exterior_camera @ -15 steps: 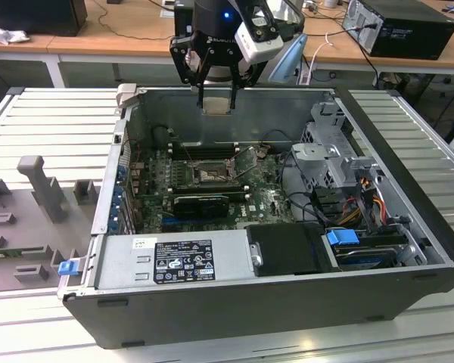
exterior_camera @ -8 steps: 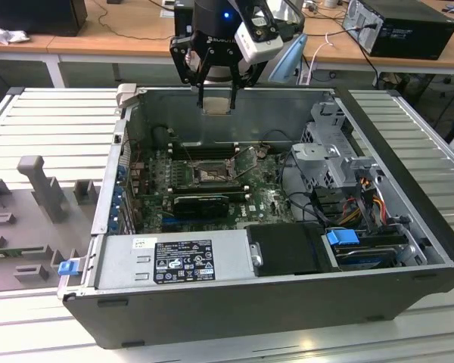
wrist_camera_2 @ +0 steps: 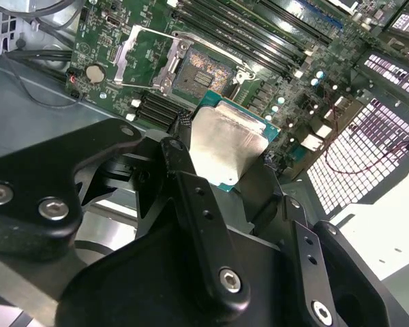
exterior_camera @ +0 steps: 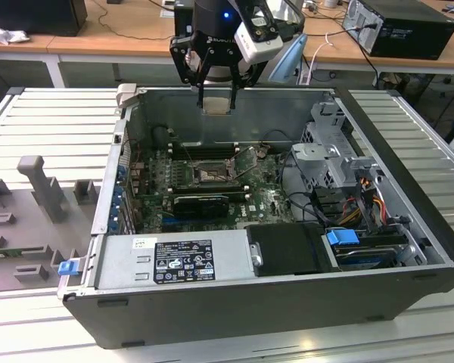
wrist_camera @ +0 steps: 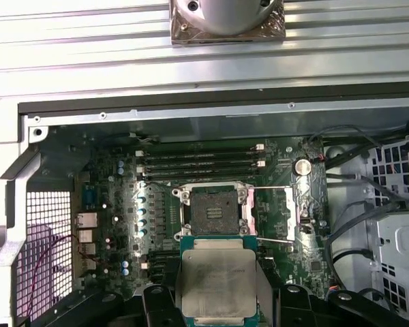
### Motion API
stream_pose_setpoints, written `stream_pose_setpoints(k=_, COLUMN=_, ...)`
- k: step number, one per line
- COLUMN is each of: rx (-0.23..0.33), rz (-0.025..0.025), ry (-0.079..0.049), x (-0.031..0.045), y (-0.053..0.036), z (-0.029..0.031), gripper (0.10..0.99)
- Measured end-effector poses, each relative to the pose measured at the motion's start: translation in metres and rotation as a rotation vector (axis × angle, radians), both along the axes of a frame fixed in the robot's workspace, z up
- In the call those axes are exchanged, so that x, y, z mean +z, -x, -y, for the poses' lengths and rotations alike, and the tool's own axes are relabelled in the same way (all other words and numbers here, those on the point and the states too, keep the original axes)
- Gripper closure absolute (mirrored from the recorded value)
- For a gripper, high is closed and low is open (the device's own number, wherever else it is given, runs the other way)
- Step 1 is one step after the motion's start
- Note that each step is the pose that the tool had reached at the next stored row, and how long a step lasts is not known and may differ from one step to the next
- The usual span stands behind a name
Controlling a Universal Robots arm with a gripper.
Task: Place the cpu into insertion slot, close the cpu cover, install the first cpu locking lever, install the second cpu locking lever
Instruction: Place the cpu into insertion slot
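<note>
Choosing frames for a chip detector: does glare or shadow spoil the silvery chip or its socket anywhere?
Second wrist view: glare whitens part of the small silvery square cpu gripped by the black hand. First wrist view: the dark-centred, metal-rimmed insertion slot is evenly lit. Exterior view: that slot looks dim.

Exterior view overlooks the case (exterior_camera: 287, 302); both wrist views face its motherboard (wrist_camera: 109, 204) (wrist_camera_2: 102, 34).

— What's carrying it all?
— A ribbed, silvery tabletop (exterior_camera: 53, 113). The open computer case (exterior_camera: 250, 302) sits flat on it, right in the middle.
— Anything alongside?
— Grey moulded holders (exterior_camera: 41, 185) on the exterior view's left, close beside the case.
</note>
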State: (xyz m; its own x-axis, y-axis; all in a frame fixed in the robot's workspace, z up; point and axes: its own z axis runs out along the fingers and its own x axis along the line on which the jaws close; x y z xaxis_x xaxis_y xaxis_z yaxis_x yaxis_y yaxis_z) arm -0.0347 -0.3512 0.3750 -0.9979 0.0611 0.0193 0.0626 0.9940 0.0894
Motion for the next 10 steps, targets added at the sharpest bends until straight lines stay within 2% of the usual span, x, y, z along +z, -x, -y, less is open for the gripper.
stream_pose_setpoints(k=10, rx=-0.023, rz=0.0, ry=0.0, x=0.0, y=0.0, z=0.0, gripper=0.557)
